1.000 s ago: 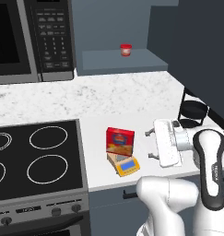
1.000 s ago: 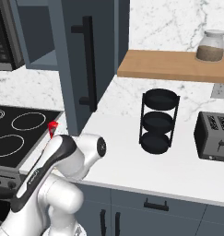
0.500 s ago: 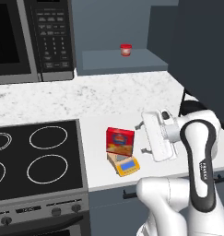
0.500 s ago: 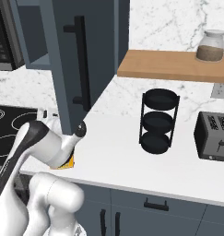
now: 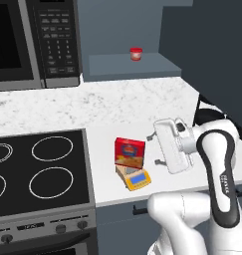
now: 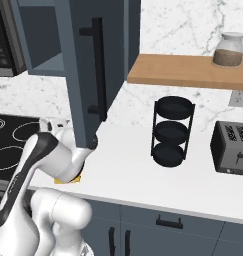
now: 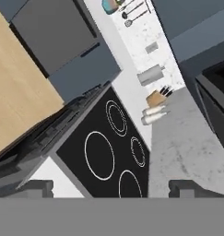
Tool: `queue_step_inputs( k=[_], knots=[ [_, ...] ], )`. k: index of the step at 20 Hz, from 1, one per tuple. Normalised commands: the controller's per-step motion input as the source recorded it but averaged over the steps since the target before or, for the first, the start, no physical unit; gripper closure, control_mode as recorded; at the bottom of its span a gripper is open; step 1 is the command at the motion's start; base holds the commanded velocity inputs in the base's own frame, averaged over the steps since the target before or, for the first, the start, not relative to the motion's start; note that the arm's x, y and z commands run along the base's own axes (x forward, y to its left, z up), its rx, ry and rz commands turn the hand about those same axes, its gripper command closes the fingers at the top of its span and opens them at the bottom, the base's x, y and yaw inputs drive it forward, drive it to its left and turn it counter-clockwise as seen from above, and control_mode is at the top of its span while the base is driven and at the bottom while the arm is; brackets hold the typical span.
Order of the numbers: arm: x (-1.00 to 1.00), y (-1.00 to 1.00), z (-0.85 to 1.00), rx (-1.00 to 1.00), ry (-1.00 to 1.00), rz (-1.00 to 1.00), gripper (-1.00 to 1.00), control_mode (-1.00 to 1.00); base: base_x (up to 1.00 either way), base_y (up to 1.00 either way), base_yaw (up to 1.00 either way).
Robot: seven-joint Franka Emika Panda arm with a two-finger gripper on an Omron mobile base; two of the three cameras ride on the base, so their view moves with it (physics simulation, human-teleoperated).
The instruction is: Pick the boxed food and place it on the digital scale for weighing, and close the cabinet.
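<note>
Placement step: complete, by the look of it. The small upright red carton of boxed food (image 5: 129,152) stands on the flat yellow-orange digital scale (image 5: 134,178) with the blue display, on the white marble worktop (image 5: 107,107) at 3 o'clock of the black cooktop (image 5: 38,172).

Closing step: outstanding. The dark slate-blue wall cabinet door (image 6: 95,60) with the long black bar handle (image 6: 97,67) stands swung out over the worktop.

The white two-finger gripper (image 5: 156,148) sits at 3 o'clock of the carton, apart from it. Jaws: spread wide, holding nothing.
</note>
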Motion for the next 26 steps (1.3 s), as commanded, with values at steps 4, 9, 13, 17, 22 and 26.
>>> queue_step_inputs(
  k=[4, 9, 13, 17, 22, 26],
  knots=[
    [0.02, 0.97, -0.83, -0.19, -0.06, 0.01, -1.00, -1.00, 0.00, 0.00, 0.00],
    [0.33, 1.00, -0.76, -0.29, -0.03, 0.00, -1.00, -1.00, 0.00, 0.00, 0.00],
    [-0.46, 0.82, 0.62, -0.33, -0.51, 0.00, -1.00, -1.00, 0.00, 0.00, 0.00],
    [-0.91, 0.12, 0.55, -0.27, -0.69, -0.02, -1.00, -1.00, 0.00, 0.00, 0.00],
    [-1.00, -0.10, 0.35, -0.03, -0.78, -0.07, -1.00, -1.00, 0.00, 0.00, 0.00],
    [-0.95, -0.34, 0.23, 0.18, -0.76, -0.05, -1.00, -1.00, 0.00, 0.00, 0.00]
  ],
)
